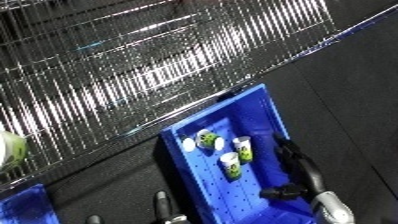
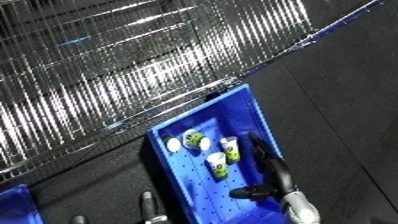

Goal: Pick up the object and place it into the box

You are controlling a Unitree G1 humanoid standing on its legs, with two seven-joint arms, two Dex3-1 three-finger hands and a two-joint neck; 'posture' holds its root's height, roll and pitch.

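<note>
A blue bin lies on the dark floor, seen at a tilt. Inside it lie four small white containers with green labels. My right hand reaches over the bin's right side with its fingers straight and thumb spread, holding nothing. It is just right of the containers and apart from them. Only a small part of my left hand shows at the bottom edge, left of the bin. Another white and green object sits at the far left edge, on the wire shelf.
A shiny wire mesh shelf fills the upper left. The corner of a second blue bin shows at the bottom left. Dark floor stretches to the right of the bin.
</note>
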